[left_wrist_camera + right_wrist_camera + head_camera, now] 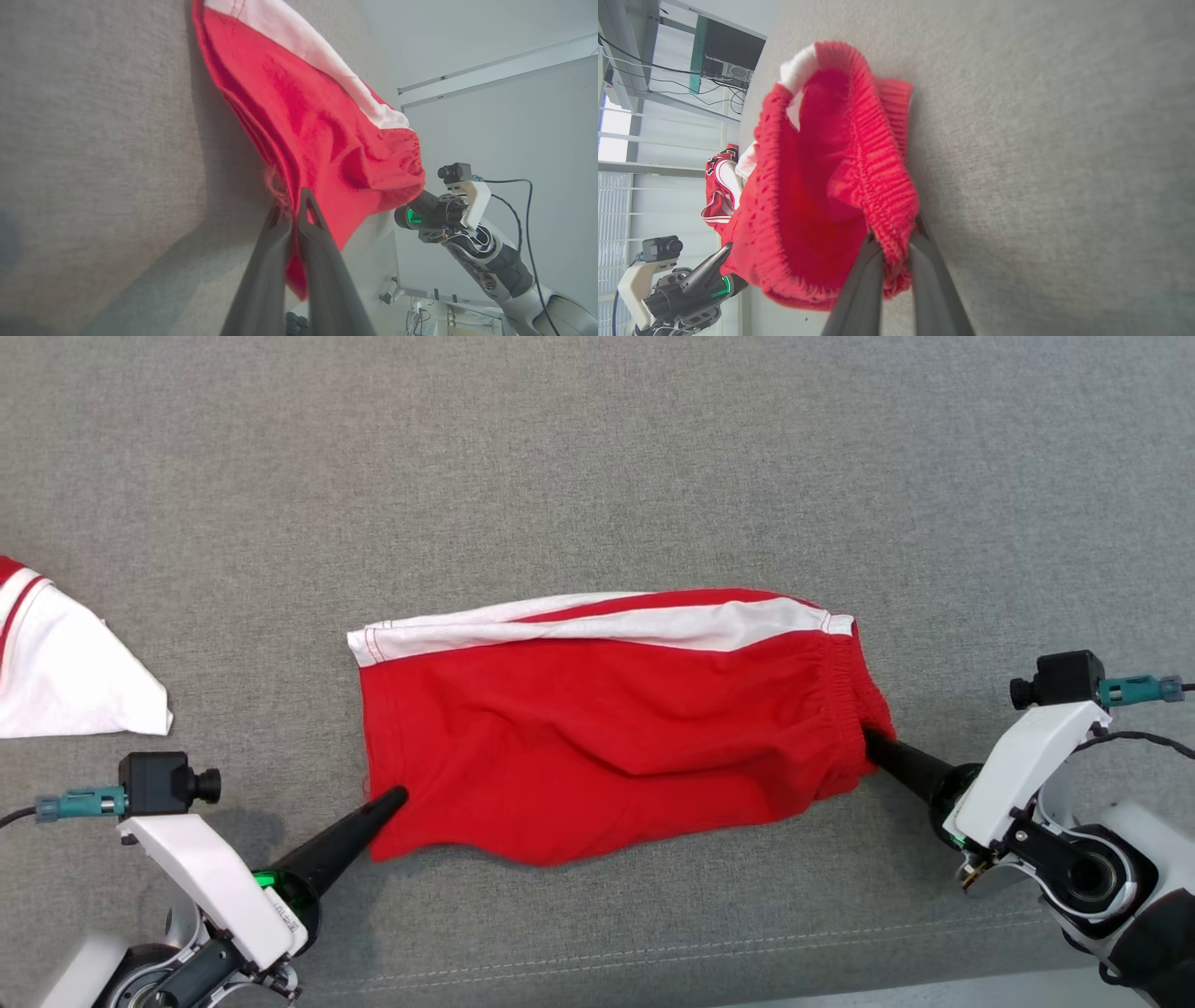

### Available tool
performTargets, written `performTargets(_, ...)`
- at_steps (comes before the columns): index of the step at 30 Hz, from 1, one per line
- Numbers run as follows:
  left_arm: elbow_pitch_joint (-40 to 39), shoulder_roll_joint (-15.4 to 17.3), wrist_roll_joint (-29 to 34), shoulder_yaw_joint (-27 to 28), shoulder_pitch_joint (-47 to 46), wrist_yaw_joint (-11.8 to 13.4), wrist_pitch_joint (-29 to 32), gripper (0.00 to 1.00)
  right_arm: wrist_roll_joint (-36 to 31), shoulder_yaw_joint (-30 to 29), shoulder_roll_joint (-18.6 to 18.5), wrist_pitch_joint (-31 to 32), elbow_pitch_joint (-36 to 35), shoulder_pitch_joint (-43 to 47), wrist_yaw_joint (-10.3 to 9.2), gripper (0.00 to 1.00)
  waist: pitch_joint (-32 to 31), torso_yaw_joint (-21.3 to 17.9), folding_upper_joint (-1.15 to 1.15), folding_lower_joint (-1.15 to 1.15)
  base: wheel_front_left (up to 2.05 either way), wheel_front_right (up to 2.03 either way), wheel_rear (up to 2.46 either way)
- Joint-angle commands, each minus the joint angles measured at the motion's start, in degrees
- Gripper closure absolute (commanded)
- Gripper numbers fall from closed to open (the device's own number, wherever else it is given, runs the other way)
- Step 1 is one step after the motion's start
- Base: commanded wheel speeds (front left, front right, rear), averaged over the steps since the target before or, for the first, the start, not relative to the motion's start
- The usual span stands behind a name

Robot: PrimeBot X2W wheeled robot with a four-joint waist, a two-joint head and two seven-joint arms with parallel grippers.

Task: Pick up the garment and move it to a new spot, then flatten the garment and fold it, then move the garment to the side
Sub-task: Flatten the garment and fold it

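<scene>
Seemingly midway: my left gripper (397, 798), at eight o'clock of the shorts (607, 728), and right gripper (873, 742), at three, both clamp cloth; folding and moving aside remain.

Left of the red shorts (607, 737), a white cloth with red trim (56, 672) is cut off by the head view's edge. At the shorts' waistband end, the right gripper (870, 739) has its fingertips buried in gathered fabric. At the hem corner, the left gripper (400, 795) hides the pinched bit of cloth. Behind the shorts in the right wrist view, a red jersey (720, 186) is half covered, its lettering too small to read.
</scene>
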Motion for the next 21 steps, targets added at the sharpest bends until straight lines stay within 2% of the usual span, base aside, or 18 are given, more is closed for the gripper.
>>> performTargets(1, -0.83, 1.72, 0.33, 2.19, -0.42, -0.40, -0.55, 1.00, -0.36, 0.30, -0.70, -0.70, -0.37, 2.27, 0.10, 1.00, -0.17, 0.13, 0.00, 0.00, 0.00, 0.00, 0.00)
performTargets(9, 0.98, -0.52, -0.50, 0.08, 0.12, -0.40, -0.36, 1.00, 1.87, 1.90, -0.16, 0.04, 0.87, 4.74, 0.10, 1.00, -1.76, 0.98, 0.00, 0.00, 0.00, 0.00, 0.00)
performTargets(21, 1.94, -0.64, -1.90, 0.52, 0.67, -0.41, -1.36, 1.00, 3.16, 1.47, -0.54, -5.74, -1.67, 7.68, 0.10, 1.00, -2.81, 0.77, 0.00, 0.00, 0.00, 0.00, 0.00)
